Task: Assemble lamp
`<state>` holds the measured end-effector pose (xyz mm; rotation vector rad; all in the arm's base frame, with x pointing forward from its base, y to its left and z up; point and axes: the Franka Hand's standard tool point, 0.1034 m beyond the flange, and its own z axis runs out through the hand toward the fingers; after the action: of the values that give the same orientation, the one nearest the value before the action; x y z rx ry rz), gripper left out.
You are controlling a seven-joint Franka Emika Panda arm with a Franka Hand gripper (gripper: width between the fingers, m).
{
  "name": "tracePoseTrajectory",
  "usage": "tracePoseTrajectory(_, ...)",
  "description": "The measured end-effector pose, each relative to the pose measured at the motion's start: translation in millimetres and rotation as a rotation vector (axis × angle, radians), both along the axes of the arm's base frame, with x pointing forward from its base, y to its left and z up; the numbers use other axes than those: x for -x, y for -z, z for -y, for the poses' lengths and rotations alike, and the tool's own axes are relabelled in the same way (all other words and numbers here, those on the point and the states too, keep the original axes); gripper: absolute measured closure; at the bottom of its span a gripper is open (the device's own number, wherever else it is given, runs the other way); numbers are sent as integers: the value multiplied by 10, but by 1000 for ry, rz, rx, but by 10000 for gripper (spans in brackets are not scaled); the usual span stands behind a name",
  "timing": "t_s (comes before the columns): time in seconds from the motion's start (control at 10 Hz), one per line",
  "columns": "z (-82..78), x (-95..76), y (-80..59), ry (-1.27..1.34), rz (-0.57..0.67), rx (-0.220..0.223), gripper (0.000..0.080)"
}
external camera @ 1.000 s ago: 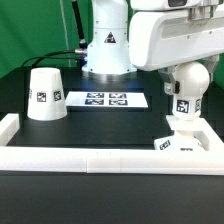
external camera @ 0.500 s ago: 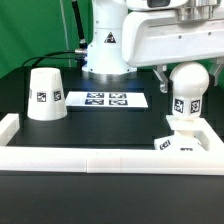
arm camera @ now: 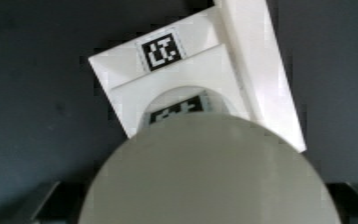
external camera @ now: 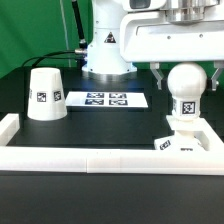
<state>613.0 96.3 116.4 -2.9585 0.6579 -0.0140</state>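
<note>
Gripper (external camera: 187,77), jaws closed, grips the bulb (external camera: 186,95) upright on the base (external camera: 190,141) beside the wall (external camera: 100,160).

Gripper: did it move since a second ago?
Yes. The gripper turned in place; the bulb, standing on the base, now shows its whole round head.

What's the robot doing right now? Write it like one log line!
bulb: upright on base | gripper: closed on bulb head, turning it | shade: standing apart, not fitted
</note>
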Motion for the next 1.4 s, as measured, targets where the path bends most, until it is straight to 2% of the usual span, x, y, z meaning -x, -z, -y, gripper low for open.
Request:
tracePoseTrajectory(0.6, -43, 30, 7, 516, -75, -20, 220)
tracePoseTrajectory(0.9, -42, 26, 8, 663, -98, -44, 220)
tracePoseTrajectory(1.1, -58, 29, 10, 649, -96, -44, 220)
tracePoseTrajectory(1.2, -60, 29, 12, 624, -93, -43, 146)
tracePoseTrajectory(1.4, -63, 30, 12, 570, -87, -42, 104)
